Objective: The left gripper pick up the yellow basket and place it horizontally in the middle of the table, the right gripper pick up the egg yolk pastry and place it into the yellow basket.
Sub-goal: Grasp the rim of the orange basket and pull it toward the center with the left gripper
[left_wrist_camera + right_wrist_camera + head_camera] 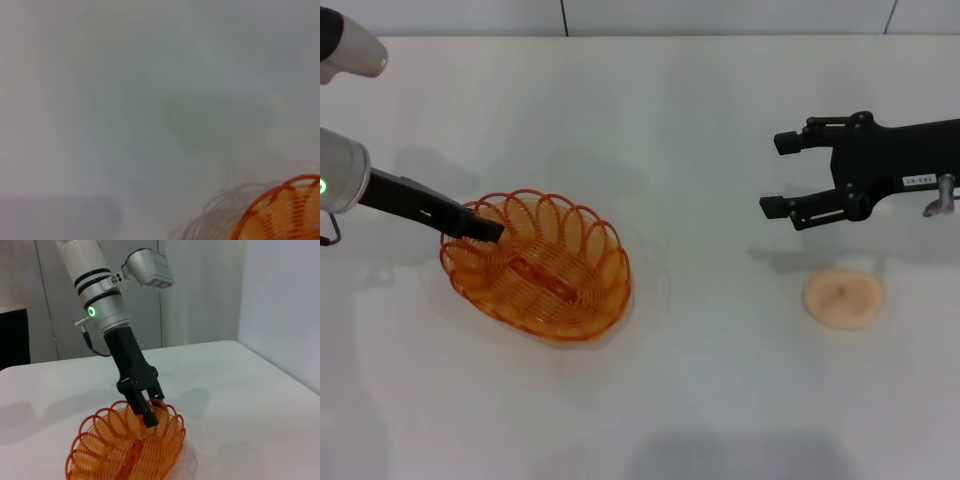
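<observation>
The yellow basket (542,268) stands on the white table (700,400), left of the middle. My left gripper (488,228) reaches in from the left, and its fingers are closing over the basket's near-left rim. The right wrist view shows this gripper (152,412) closing on a rim loop of the basket (125,450). The left wrist view shows only a corner of the basket (285,215). My right gripper (778,175) is open and empty, and hovers at the right, just beyond the egg yolk pastry (843,298), which lies flat on the table.
The table's far edge meets a grey wall (720,15). Bare white tabletop lies between the basket and the pastry.
</observation>
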### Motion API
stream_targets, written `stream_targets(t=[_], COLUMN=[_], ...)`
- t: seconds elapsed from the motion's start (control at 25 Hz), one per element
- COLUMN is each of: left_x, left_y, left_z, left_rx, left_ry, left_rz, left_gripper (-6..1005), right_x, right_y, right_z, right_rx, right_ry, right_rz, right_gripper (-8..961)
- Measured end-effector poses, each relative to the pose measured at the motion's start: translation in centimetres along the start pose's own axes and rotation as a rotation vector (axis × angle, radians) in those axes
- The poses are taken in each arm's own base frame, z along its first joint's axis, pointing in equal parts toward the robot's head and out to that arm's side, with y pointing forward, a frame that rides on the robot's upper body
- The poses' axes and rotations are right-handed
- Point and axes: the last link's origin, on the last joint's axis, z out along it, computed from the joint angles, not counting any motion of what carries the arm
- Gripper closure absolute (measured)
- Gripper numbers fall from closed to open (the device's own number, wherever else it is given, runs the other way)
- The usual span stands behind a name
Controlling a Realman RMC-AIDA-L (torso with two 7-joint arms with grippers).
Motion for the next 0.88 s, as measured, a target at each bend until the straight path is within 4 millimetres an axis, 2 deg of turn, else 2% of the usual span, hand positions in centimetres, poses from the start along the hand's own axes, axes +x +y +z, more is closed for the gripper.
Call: stream_targets(t=[0.32, 0.64, 0.88], left_x=[0.0, -0.1, -0.1], left_y=[0.4, 1.0, 1.9], left_z=[0.3, 0.4, -1.1], left_rx=[-0.015, -0.047, -0.1], left_ry=[0.013, 0.027, 0.084], left_rz=[-0.006, -0.028, -0.128], left_gripper=[821, 878, 900], right_x=[0.3, 0.3, 0.0], right_y=[0.1, 0.1, 0.0], right_z=[-0.2, -0.2, -0.3], right_rx=[0.004, 0.007, 0.011], right_ry=[-0.003, -0.007, -0.017], right_rz=[0.009, 0.011, 0.007], right_gripper=[97, 97, 96])
